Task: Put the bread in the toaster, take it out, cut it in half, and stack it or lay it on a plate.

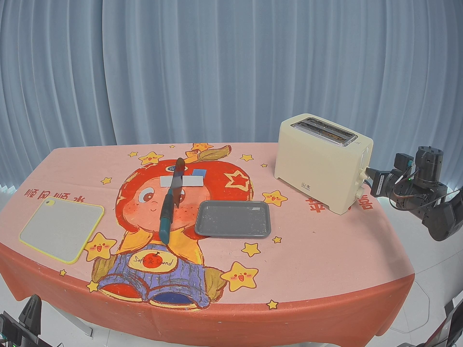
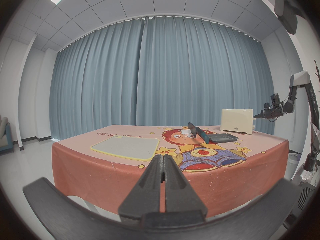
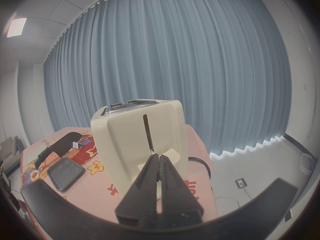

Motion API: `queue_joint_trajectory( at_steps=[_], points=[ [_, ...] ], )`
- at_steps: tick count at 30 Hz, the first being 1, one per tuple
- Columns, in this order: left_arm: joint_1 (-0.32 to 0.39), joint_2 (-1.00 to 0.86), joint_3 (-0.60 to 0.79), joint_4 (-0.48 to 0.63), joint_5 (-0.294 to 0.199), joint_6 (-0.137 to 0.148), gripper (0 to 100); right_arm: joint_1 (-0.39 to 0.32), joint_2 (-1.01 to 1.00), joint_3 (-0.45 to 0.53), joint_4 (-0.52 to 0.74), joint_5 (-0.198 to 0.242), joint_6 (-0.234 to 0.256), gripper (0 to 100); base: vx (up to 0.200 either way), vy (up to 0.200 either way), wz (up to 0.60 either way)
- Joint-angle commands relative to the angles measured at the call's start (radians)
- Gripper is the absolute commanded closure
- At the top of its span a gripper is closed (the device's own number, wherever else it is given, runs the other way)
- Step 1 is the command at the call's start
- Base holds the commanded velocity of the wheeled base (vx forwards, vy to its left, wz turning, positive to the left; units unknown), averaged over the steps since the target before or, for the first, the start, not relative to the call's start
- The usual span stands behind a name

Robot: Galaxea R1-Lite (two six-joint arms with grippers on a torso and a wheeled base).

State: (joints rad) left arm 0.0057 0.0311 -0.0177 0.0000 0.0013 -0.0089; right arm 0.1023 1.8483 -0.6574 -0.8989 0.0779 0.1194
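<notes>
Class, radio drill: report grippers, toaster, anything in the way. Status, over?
Right gripper shut, tips at toaster lever. Left gripper shut, low before the table's front edge. Slot contents hard to tell. Nothing between right gripper and lever.

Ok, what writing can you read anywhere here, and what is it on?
Toaster front: small dark mark, too small to read.
Tablecloth, apple on the cartoon figure's chest: curved lettering, "Safe & Sound".
Tablecloth, left edge: red characters, partly covered by the cutting board.
Tablecloth beside the toaster: red characters, partly hidden behind it.
No numbers seen.
</notes>
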Motion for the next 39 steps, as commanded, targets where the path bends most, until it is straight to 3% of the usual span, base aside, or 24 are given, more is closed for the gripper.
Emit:
queue_joint_trajectory(
  at_steps=[1, 39],
  points=[
    [0.0, 0.001, 0.018, 0.0, 0.0, 0.0, 100, -0.001, 0.005, 0.001, 0.006, 0.0, -0.001, 100, 0.0, 0.0, 0.0],
    [0.0, 0.001, 0.018, 0.0, 0.0, 0.0, 100, -0.003, 0.012, 0.002, -0.005, -0.003, -0.018, 100, 0.0, 0.0, 0.0]
  ],
)
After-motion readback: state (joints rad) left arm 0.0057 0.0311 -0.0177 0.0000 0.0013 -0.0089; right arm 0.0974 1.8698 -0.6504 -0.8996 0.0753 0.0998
